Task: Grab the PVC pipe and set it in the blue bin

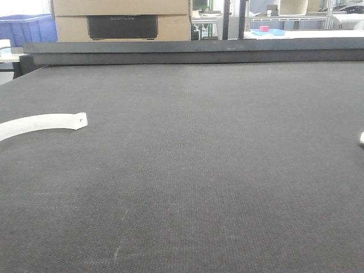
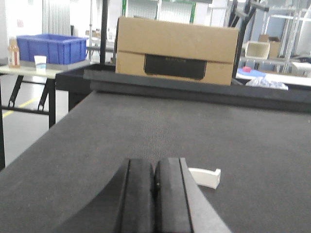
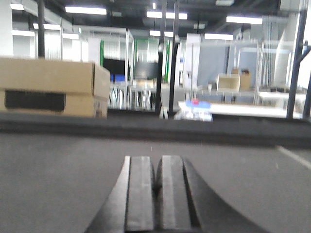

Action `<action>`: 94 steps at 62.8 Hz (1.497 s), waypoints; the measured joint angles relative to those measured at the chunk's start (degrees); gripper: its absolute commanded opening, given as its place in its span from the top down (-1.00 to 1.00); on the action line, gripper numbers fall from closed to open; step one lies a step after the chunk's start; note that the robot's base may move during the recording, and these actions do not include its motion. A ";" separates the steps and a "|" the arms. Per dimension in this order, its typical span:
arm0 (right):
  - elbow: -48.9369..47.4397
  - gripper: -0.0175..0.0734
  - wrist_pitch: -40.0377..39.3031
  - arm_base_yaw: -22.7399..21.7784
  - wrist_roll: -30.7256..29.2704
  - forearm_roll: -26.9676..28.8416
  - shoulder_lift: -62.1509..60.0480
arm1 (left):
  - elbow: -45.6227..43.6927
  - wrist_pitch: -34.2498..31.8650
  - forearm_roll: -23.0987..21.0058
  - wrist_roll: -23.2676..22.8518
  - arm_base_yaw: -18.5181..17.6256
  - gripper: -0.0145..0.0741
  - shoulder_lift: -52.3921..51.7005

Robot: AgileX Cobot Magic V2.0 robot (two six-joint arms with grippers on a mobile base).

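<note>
A long pale piece, likely the PVC pipe, is in view at the right edge of the right wrist view. The blue bin stands beyond the table's far left corner, and the left wrist view shows the same blue bin on a side table. My left gripper hovers low over the dark mat, shut, with nothing between its pads. My right gripper is also shut and empty above bare mat. Neither gripper appears in the front view.
A flat curved white strip with a small hole lies at the mat's left; its end sits just right of my left fingers. A small white sliver is cut off at the right edge. A cardboard box stands behind the raised back ledge.
</note>
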 measured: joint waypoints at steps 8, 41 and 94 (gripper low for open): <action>0.00 0.99 -7.10 0.00 0.00 0.00 0.00 | 0.00 -3.65 0.00 0.00 0.00 0.92 0.00; -23.86 0.99 2.52 0.00 0.00 0.00 3.50 | -21.25 1.36 2.36 0.00 0.00 0.92 3.49; -57.28 0.99 55.09 0.00 0.00 0.68 54.93 | -62.19 45.71 1.23 0.00 0.00 0.92 52.90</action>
